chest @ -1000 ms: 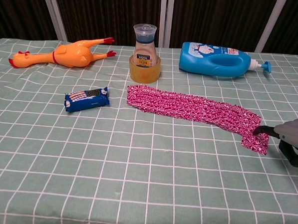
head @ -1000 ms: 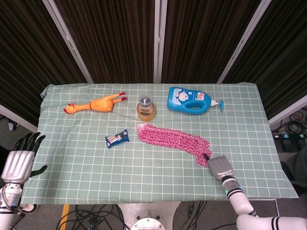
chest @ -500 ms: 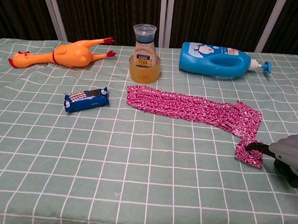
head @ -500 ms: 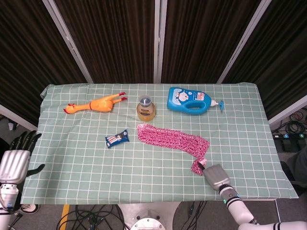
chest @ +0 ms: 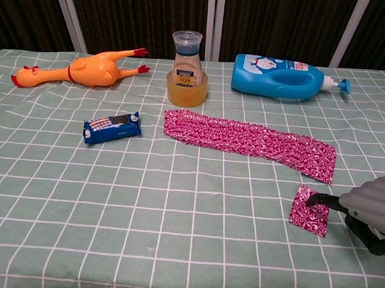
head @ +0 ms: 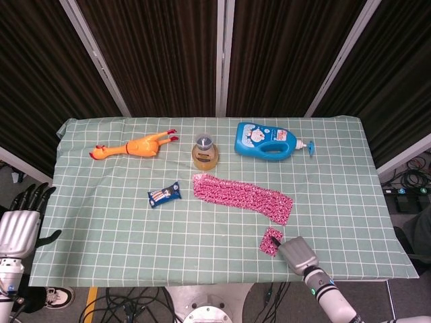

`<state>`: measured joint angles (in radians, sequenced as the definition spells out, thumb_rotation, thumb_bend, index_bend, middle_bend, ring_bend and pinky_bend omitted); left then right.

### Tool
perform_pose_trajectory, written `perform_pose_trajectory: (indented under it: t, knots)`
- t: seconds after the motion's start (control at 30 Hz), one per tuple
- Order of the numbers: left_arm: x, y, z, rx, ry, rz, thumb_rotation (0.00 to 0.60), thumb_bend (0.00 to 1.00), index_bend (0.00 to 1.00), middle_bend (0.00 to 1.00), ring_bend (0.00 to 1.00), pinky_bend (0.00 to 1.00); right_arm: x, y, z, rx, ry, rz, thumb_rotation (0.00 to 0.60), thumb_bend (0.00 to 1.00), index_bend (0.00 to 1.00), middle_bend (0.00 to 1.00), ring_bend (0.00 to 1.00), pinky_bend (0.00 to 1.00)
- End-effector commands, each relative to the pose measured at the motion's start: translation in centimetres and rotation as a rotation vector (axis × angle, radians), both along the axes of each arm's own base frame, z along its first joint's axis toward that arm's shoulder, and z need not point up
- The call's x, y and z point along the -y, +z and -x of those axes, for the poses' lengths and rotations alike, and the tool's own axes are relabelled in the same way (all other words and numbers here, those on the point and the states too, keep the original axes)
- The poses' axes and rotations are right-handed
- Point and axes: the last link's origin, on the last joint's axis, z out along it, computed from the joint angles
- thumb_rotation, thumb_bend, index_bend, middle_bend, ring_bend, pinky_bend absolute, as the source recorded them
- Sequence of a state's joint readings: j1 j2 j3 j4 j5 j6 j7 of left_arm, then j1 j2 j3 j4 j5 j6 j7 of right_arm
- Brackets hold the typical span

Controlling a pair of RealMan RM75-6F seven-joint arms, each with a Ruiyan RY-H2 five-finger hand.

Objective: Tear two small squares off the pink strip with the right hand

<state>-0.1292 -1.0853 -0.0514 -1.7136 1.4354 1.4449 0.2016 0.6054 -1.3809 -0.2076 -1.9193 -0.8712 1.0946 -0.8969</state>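
Observation:
The pink strip (head: pixel 241 196) (chest: pixel 249 140) lies flat across the middle of the green checked table. A small pink square (head: pixel 271 241) (chest: pixel 309 211) sits apart from the strip's right end, near the front edge. My right hand (head: pixel 297 254) (chest: pixel 370 203) holds that square at its right edge with a dark fingertip (chest: pixel 315 199) on top of it. My left hand (head: pixel 21 224) hangs off the table's left side with fingers spread, holding nothing; the chest view does not show it.
A rubber chicken (head: pixel 135 145) (chest: pixel 80 68) lies at the back left. A sauce bottle in a roll of amber tape (head: pixel 205 152) (chest: pixel 187 71) and a blue detergent bottle (head: pixel 269 141) (chest: pixel 281 77) on its side are behind the strip. A blue snack packet (head: pixel 164 194) (chest: pixel 112 127) lies left of it.
The end square has come off the strip and moved toward the front edge with my right hand. The strip's remaining end now lies straight. The left hand barely shifted.

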Motion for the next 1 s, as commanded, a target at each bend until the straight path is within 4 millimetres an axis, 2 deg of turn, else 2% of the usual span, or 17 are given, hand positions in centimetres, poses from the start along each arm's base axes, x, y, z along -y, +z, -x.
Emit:
perform_pose_trajectory:
  t: [0.03, 0.23, 0.4, 0.63, 1.0]
  knots:
    - [0.0, 0.0, 0.0, 0.001, 0.001, -0.001, 0.6, 0.14, 0.1, 0.05, 0.01, 0.14, 0.1, 0.3, -0.3, 0.019, 0.01, 0.019, 0.6, 1.0, 0.15, 0.93, 0.82, 0.73]
    - [0.0, 0.0, 0.0, 0.0, -0.002, 0.001, 0.6, 0.14, 0.1, 0.05, 0.01, 0.14, 1.3, 2.0, -0.7, 0.077, 0.04, 0.131, 0.6, 1.0, 0.16, 0.93, 0.82, 0.73]
    - [-0.1, -0.2, 0.0, -0.003, -0.004, 0.005, 0.6, 0.14, 0.1, 0.05, 0.01, 0.14, 2.9, 2.8, -0.2, 0.07, 0.034, 0.189, 0.6, 1.0, 0.16, 0.93, 0.82, 0.73]
    - [-0.1, -0.2, 0.0, -0.008, 0.0, 0.007, 0.6, 0.14, 0.1, 0.05, 0.01, 0.14, 5.2, 2.2, 0.4, 0.034, -0.023, 0.193, 0.6, 1.0, 0.15, 0.93, 0.82, 0.73]
    - [-0.1, -0.1, 0.1, -0.018, -0.002, 0.01, 0.6, 0.14, 0.1, 0.05, 0.01, 0.14, 7.3, 1.0, 0.4, 0.013, -0.063, 0.185, 0.6, 1.0, 0.15, 0.93, 0.82, 0.73]
